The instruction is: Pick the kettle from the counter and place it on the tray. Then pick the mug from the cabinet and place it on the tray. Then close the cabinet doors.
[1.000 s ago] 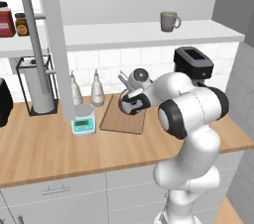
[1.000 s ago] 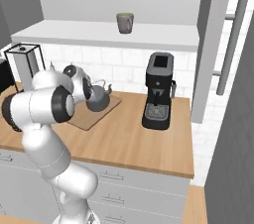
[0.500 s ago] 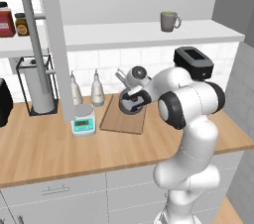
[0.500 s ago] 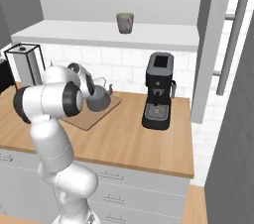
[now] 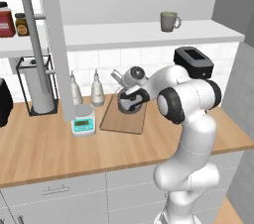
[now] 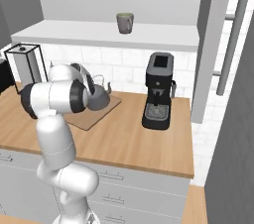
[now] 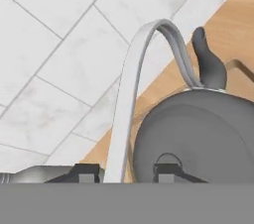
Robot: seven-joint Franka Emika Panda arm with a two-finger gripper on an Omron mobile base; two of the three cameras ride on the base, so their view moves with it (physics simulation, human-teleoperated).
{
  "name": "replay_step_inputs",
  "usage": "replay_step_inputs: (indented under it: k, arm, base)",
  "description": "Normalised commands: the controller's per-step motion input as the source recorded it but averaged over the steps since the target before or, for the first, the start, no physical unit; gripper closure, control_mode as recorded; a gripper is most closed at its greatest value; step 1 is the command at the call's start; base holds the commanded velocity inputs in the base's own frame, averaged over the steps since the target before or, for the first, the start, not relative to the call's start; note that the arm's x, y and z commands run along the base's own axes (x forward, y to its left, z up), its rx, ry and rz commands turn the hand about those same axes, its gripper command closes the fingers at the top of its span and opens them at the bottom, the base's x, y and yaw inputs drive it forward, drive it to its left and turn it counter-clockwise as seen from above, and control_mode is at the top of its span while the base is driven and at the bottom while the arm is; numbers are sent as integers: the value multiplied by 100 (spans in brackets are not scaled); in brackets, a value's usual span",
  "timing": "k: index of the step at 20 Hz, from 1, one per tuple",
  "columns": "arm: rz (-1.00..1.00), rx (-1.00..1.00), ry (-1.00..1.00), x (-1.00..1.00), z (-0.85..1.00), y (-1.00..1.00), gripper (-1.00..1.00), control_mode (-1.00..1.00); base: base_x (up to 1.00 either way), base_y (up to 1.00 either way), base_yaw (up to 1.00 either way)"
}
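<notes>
The dark grey kettle (image 5: 130, 105) (image 6: 98, 100) stands upright on the wooden tray (image 5: 118, 122) (image 6: 83, 118), which lies on the counter (image 5: 59, 148). My gripper (image 5: 131, 98) (image 7: 128, 173) is right over the kettle (image 7: 198, 139), open, its tips either side of the arched handle (image 7: 130, 84) with a gap showing on one side. Up on the white shelf of the cabinet (image 5: 149, 34) sits the grey-green mug (image 5: 169, 21) (image 6: 124, 22). Both cabinet doors (image 5: 53, 44) (image 6: 213, 44) stand open.
A black coffee machine (image 6: 158, 91) (image 5: 194, 62) stands right of the tray. Two pale bottles (image 5: 96, 89) and a small teal scale (image 5: 83, 122) sit left of it. Further left are a paper towel stand (image 5: 35, 84) and jars (image 5: 7, 21).
The jaws now straddle the kettle's handle. The kettle stays put on the tray, and the arm's elbow has risen slightly.
</notes>
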Motion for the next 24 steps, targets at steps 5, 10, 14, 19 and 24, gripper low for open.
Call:
replay_step_inputs:
  k: [5, 10, 14, 19, 24]
  arm:
    - [8, -7, 0, 0, -22, -18, -100, -100]
    - [4, -18, 0, -2, -1, -15, -100, -100]
    - [1, -19, 0, -9, 19, -5, -100, -100]
    - [0, -18, 1, -26, 30, -1, -100, -100]
    - [0, -6, 5, -32, 34, 0, -100, -100]
  base:
    - [0, 0, 0]
    - [0, 0, 0]
    - [0, 0, 0]
    - [0, 0, 0]
    - [0, 0, 0]
